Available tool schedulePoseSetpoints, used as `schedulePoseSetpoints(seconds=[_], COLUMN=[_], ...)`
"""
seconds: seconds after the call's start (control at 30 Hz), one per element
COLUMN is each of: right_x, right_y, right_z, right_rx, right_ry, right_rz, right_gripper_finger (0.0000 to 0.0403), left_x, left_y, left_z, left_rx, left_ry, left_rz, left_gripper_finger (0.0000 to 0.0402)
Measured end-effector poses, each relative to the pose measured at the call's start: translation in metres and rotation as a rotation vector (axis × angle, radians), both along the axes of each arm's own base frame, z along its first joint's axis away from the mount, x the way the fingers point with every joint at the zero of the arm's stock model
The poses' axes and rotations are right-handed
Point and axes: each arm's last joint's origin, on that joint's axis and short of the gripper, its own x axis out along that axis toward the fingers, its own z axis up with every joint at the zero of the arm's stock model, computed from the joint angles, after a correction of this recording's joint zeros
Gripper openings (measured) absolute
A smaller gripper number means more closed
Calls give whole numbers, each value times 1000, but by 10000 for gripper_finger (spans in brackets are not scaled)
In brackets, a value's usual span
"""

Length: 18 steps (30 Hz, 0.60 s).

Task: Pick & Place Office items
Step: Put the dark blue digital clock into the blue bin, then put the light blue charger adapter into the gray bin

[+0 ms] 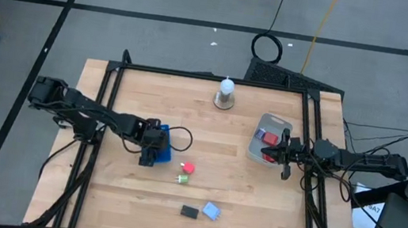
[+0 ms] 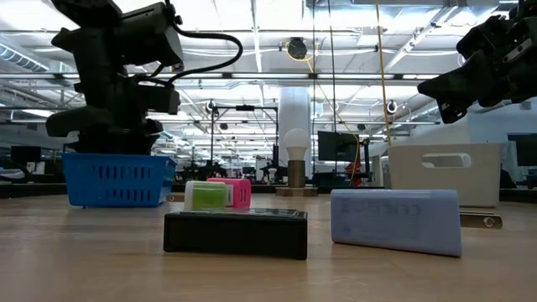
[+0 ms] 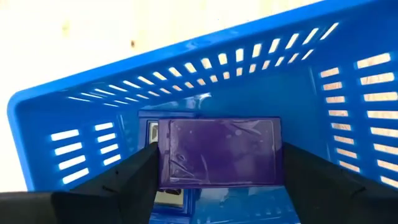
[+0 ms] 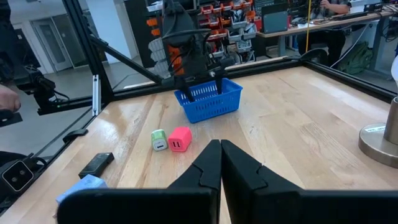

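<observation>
My left gripper reaches down into the blue slotted basket at the table's left middle, open around a dark purple-blue block. A pink block and a green one lie on the wood right of the basket. Nearer the front edge lie a black piece and a light blue piece. My right gripper waits shut and level at the table's right side. My left gripper has the purple-blue block between its two fingers, one on each short end. The fingers come from above, pointing steeply down into the basket. The block lies level across the gap, inside the basket walls, over a pale item on the basket floor.
A light grey bin with a red piece in it stands beside my right gripper. A white knob on a round base stands at the far middle. Black frame rails run along the table's left and right edges.
</observation>
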Motion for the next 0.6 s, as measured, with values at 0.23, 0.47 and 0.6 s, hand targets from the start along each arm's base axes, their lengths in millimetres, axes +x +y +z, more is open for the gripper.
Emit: schedulePoseSetpoints(seconds=[0.23, 0.47, 0.6], right_x=[0, 0, 0], right_y=[0, 0, 0], right_z=[0, 0, 0], right_rx=[0, 16, 12], right_ry=[1, 1, 3], right_rz=[0, -1, 0], right_gripper_finger=[0, 0, 0], left_x=[0, 3, 4], left_y=[0, -3, -8], left_z=[0, 20, 45], left_rx=[-1, -2, -3], left_ry=[4, 37, -9], left_rz=[2, 20, 9], left_gripper_finger=[347, 353, 354])
